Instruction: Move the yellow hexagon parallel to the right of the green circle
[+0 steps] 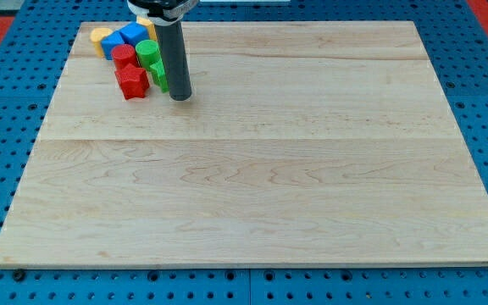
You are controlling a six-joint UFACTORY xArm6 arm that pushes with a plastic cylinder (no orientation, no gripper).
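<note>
The blocks sit in a tight cluster at the view's top left of the wooden board [252,169]. A yellow block [100,37], a round one, is at the cluster's left end. The green circle [147,52] is near the cluster's right side, with a second green block [157,74] just below it, partly hidden by the rod. My tip [180,97] rests on the board right beside that second green block, on its right. Whether it touches the block I cannot tell. The yellow block is far to the left of my tip, behind the other blocks.
Two blue blocks [134,34] [112,47] lie between the yellow block and the green circle. A red round block [124,57] and a red star-like block [132,82] sit left of the green ones. Another yellow piece [146,24] shows behind the rod. A blue pegboard [7,102] surrounds the board.
</note>
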